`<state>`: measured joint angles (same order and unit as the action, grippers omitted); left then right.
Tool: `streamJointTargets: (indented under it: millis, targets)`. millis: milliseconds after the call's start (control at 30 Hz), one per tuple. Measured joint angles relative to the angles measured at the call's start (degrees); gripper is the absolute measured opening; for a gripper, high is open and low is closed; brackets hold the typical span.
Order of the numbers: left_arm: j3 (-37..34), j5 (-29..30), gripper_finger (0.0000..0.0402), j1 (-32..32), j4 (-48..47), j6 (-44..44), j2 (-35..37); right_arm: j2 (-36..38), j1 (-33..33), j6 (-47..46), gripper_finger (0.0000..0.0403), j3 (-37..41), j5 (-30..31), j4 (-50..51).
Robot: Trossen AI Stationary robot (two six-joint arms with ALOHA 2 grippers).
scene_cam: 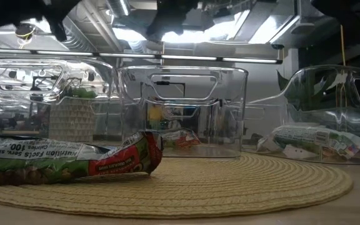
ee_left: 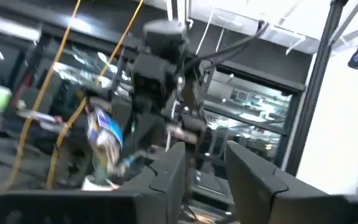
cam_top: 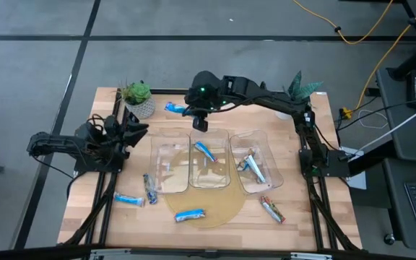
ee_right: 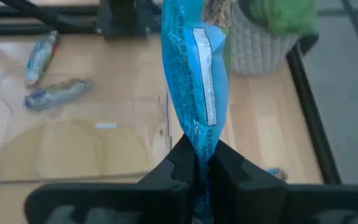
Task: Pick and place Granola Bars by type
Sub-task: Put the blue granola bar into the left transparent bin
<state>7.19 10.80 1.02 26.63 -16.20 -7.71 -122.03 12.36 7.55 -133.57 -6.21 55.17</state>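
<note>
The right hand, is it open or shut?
Shut: the right hand pinches a blue granola bar between its fingers.

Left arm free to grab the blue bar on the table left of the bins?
Probably yes. The left gripper is open and empty, and the blue bar lies in the open on that arm's side, apart from the bins.

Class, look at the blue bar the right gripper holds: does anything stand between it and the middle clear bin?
Nothing visible does. The right gripper holds the blue bar above the middle bin's open far edge.
</note>
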Motion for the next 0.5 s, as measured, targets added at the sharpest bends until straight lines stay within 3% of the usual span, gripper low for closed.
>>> streamJointTargets:
  millis: [233,500]
  targets:
    - [11.0,3.5,0.0195,0.0,-13.1,6.7,-7.2,-0.1,-0.1,1.3,0.0031,0.0,-7.5,-8.2]
    - [18.2,9.7,0.0299,0.0,-13.5,10.5,-15.6,-0.2,-0.1,2.1,0.0031,0.0,-10.7,-14.9]
